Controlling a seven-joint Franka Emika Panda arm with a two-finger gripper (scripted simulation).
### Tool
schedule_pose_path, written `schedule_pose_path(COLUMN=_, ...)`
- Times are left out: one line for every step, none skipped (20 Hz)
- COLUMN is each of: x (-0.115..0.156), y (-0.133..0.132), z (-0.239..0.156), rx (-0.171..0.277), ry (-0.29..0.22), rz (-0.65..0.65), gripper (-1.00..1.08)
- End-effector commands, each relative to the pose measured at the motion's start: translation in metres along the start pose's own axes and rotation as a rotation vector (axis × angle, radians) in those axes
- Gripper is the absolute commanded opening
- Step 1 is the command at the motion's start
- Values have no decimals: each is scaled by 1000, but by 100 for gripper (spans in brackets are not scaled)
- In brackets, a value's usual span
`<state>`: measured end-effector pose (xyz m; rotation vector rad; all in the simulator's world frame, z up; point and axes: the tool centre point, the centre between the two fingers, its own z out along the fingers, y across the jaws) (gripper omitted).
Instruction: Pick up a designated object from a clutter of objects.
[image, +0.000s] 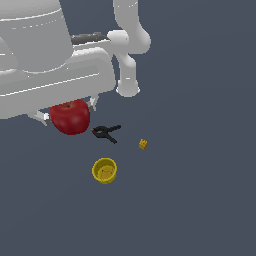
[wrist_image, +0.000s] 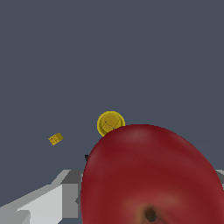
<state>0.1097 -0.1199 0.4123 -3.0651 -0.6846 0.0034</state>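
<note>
In the exterior view, your hand (image: 69, 111) has its fingers on either side of the red apple (image: 70, 118), closed on it. Just beside the hand lies the black clamp (image: 106, 132); the tiny yellow block (image: 143, 144) and yellow cup (image: 104, 171) sit farther off on the desk (image: 200, 200).

In the wrist view, the apple (wrist_image: 151, 177) fills the space at the hand, with the cup (wrist_image: 110, 123) and block (wrist_image: 55, 139) beyond it.
</note>
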Motion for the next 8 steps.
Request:
schedule_pose_path(x=1, y=3, z=-7, rx=-1, ry=2, rz=0, gripper=-100)
schedule_pose_path(x=1, y=4, z=-8, rx=-1, ry=2, rz=0, gripper=-100)
schedule_pose_path(x=1, y=5, z=-10, rx=-1, ry=2, rz=0, gripper=-100)
schedule_pose_path(x=1, y=5, z=-10, rx=-1, ry=2, rz=0, gripper=-100)
schedule_pose_path(x=1, y=6, z=-11, rx=-1, ry=2, rz=0, gripper=-100)
schedule_pose_path(x=1, y=6, z=-12, rx=-1, ry=2, rz=0, gripper=-100)
schedule_pose_path(x=1, y=6, z=-12, rx=-1, ry=2, rz=0, gripper=-100)
schedule_pose_path(x=1, y=6, z=-12, rx=-1, ry=2, rz=0, gripper=-100)
